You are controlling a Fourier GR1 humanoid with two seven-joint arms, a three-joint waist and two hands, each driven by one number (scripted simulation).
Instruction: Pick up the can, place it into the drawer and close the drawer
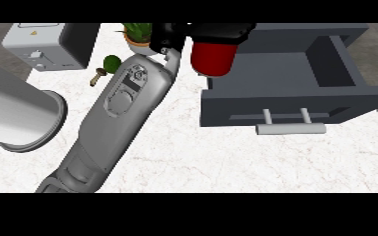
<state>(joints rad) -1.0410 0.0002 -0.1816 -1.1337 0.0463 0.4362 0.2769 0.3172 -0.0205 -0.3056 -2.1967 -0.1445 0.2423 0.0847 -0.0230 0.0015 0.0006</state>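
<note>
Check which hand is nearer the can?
Left. The left hand is curled round the can at the left of the open drawer; the right hand is not in view.

No legible text, brand or number anywhere in view. Grey appliance (40, 47) at the worktop's far left corner: small label on its top with a yellowish mark, too small to read.

Even, bright light covers the counter (221, 160); the drawer (275, 105) is dimmer inside.
</note>
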